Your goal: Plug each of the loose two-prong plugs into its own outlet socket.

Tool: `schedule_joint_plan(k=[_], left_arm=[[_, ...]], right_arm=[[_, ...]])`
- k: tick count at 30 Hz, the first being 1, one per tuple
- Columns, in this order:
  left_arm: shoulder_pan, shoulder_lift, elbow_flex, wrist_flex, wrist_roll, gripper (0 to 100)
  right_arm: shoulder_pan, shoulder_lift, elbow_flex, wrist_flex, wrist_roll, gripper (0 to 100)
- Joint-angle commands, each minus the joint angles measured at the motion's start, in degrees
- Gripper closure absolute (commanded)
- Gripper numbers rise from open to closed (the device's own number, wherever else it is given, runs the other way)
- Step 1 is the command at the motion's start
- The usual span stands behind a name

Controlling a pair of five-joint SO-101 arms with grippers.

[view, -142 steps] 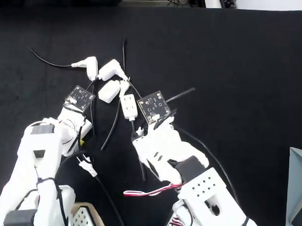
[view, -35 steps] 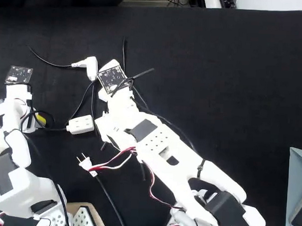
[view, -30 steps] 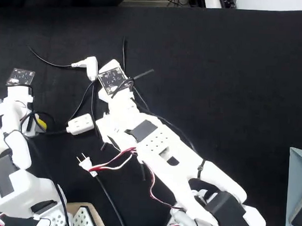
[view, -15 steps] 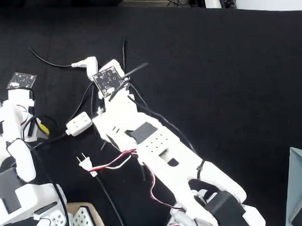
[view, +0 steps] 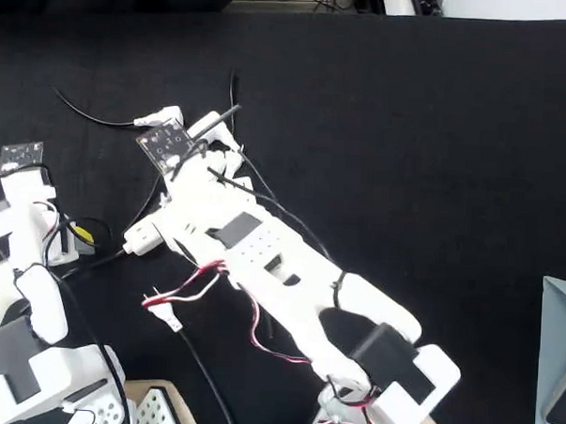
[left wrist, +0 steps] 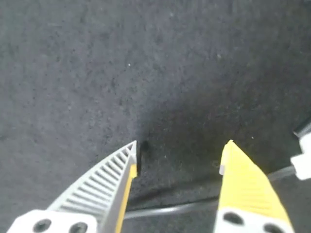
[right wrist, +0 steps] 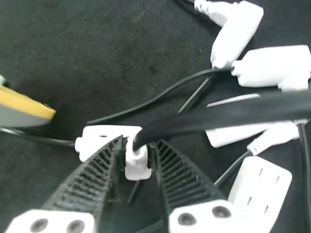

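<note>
Right gripper (right wrist: pixel 137 145): its black ribbed fingers are clamped on a small white plug (right wrist: pixel 137 164), whose black cable (right wrist: pixel 218 115) arcs up and away from between them.
Outlet socket (right wrist: pixel 103 138): a white block on the table; I cannot tell whether the held plug's prongs are in.
Left gripper (left wrist: pixel 181 145): yellow and grey fingers spread apart with nothing between the tips but black table (left wrist: pixel 146 58); a thin black cord (left wrist: pixel 170 209) crosses nearer their base.
Loose two-prong plug (view: pixel 162 309): on the table, well back from both sets of fingers, beside the right arm.
Other white pieces: an angled plug (right wrist: pixel 237 32) and a slotted socket (right wrist: pixel 260 187) lie to one side of the right fingers.
</note>
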Motion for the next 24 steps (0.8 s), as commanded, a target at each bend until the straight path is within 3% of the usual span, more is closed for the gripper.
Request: schedule_joint_plan(k=[1,8,24], left_arm=[[-0.57,-2.2,3.56,-6.68,3.16,73],[-0.4,-1.93,5.58,-8.53,6.95,73],[-0.04,-1.76,5.49,-8.53,8.0,73]], right_arm=[[-1.49,0.31,-4.35,-1.32,0.18,98.6],[-2.46,7.34,-7.78,-1.32,0.18,98.6],[-2.37,8.92,-8.57,-2.29,0.26,98.6]])
